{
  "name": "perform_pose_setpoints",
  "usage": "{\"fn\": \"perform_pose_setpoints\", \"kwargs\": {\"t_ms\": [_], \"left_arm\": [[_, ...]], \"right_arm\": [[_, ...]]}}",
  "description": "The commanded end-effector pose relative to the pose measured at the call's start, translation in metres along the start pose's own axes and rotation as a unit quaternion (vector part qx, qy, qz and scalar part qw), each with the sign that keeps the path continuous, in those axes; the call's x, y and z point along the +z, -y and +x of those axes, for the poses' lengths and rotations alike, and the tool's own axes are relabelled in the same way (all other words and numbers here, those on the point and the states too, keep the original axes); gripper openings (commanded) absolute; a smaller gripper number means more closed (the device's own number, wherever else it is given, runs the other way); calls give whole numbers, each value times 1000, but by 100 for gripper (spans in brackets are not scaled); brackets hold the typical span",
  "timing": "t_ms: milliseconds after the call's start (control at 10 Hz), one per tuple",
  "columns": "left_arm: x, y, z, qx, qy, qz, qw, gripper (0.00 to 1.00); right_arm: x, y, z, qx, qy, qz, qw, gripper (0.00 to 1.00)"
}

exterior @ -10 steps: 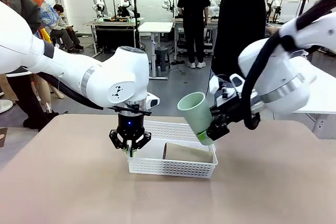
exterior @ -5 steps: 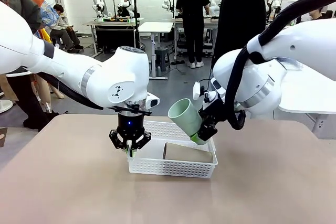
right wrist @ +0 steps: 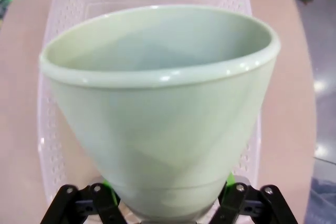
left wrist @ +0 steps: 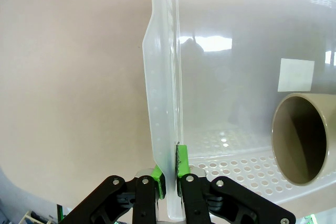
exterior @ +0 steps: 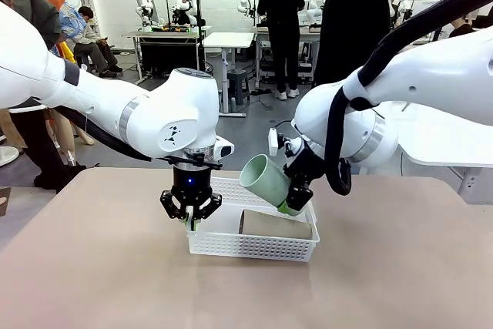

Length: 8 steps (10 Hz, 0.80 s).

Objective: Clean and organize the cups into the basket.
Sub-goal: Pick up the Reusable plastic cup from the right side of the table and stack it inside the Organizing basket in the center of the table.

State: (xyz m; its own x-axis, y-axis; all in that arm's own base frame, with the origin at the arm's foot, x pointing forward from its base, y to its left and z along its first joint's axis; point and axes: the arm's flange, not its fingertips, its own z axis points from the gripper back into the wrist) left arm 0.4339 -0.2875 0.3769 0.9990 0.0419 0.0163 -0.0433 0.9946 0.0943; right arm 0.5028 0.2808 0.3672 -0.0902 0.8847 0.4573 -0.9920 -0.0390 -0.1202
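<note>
Cups show in two places. The right end effector [exterior: 292, 203] is clamped on the base of the mint-green cup [exterior: 266, 180], one green pad on each side. It carries the cup tilted, with the open mouth turned up and away from its fingers, toward the left arm. Directly under this end effector and the cup is the white basket [exterior: 254, 249], resting on the tabletop [exterior: 108, 283]. Inside the basket, just below the held cup, a tan cup [exterior: 276, 225] lies on its side.

The left end effector [exterior: 192, 225] points straight down, its jaws pinched narrow on the basket's short end wall, one pad inside the wall and one outside. From this end effector the tan cup lies toward the basket's far end, its open mouth facing back toward the fingers.

Beyond the right arm, a person in dark clothes [exterior: 356, 28] stands at the far side of the tabletop.
</note>
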Motion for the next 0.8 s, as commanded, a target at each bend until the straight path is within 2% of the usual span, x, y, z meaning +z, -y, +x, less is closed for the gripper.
{"fn": "perform_pose_setpoints", "kwargs": {"t_ms": [0,400,700], "left_arm": [[2,0,0,1,1,-2,1000,0],[2,0,0,1,1,-2,1000,0],[2,0,0,1,1,-2,1000,0]], "right_arm": [[-7,9,14,-13,-21,-8,1000,80],[-15,19,24,-25,-37,-29,999,80],[-17,27,18,-39,-36,-31,998,80]]}}
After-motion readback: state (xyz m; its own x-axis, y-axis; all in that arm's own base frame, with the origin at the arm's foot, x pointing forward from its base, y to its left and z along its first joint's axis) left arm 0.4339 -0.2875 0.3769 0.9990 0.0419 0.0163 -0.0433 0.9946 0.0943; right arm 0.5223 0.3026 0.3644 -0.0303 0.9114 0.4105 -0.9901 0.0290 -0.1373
